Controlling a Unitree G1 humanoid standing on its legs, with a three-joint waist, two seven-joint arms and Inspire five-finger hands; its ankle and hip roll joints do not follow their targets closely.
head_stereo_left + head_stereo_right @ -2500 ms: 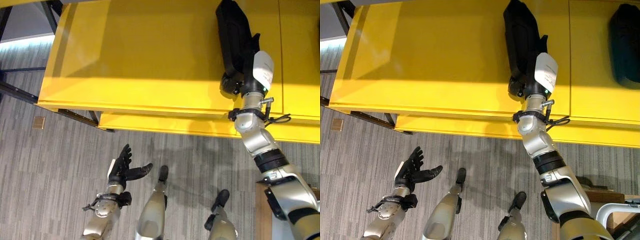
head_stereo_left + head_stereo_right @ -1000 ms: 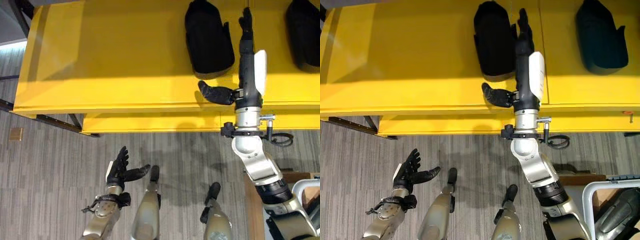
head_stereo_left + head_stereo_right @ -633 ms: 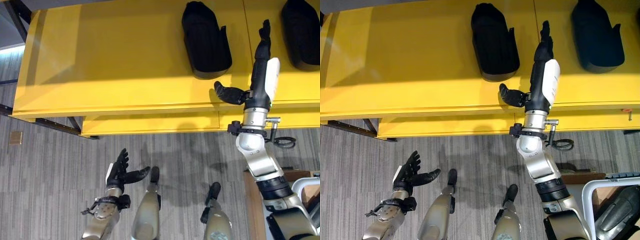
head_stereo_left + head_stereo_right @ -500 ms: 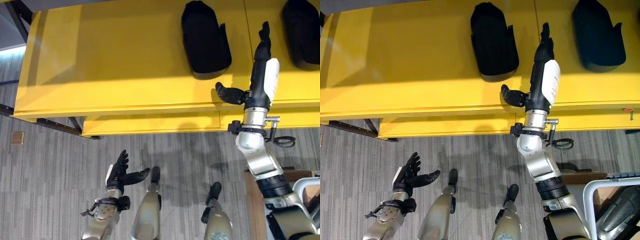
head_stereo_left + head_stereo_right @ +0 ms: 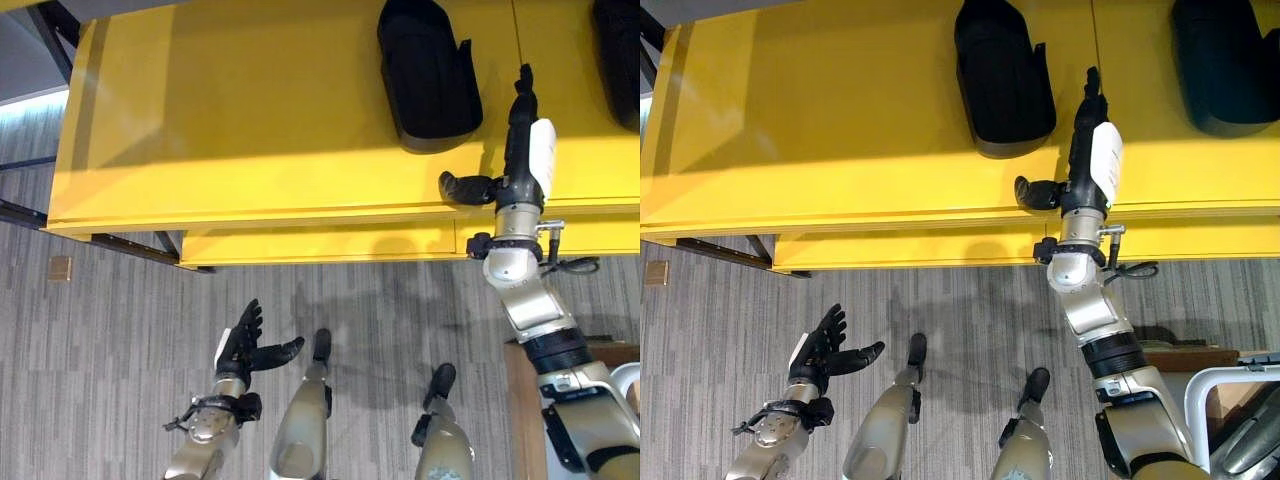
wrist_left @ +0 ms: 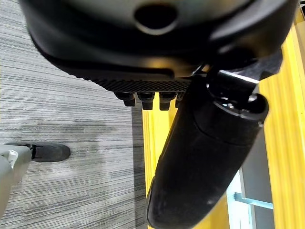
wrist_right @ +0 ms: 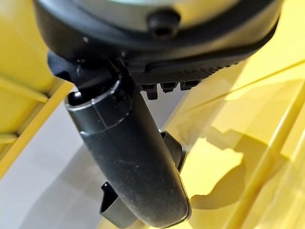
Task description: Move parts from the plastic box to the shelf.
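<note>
So since a couple seconds back, the right hand point(image 5: 1087, 150) has let go of the black part point(image 5: 1003, 72) and slid off to the side; the part now sits on its own on the yellow shelf point(image 5: 840, 120). The hand is spread, fingers straight and pointing up the shelf, thumb sticking out to the left along the shelf's front edge, holding nothing. It's just beside the part, not touching as far as the head views show.

What could go wrong: the hand is close to the part's side, so a sloppy pull-back could clip it with the fingers and knock it crooked or shove it deeper. The thumb also hangs right at the front lip and could catch on it.

A second black part point(image 5: 1225, 65) sits further right on the shelf, cut off by the frame edge. The left hand point(image 5: 820, 355) hangs low over the grey floor point(image 5: 720, 330), fingers relaxed and open, empty. The plastic box is hard to make out: there's a pale frame point(image 5: 1230, 400) in the bottom right corner, but can't tell if that's it.
</note>
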